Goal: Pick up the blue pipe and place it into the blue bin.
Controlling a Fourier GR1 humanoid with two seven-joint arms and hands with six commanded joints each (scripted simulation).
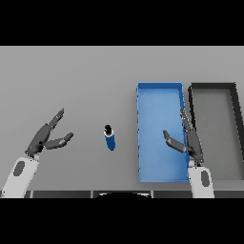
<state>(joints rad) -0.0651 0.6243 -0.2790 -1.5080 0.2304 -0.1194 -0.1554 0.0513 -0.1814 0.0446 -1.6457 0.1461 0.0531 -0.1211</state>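
Note:
The blue pipe (110, 138), a short blue cylinder with a black tip, stands on the grey table left of the blue bin (159, 92). My right hand (189, 140) hovers open over the bin's right side, thumb pointing left toward the pipe, well apart from it. My left hand (45, 136) is open at the left, fingers straight, with a clear gap between it and the pipe.
A dark grey bin (214, 87) sits right of the blue bin, their walls nearly touching. Bare grey table (71, 76) spreads across the left and far side.

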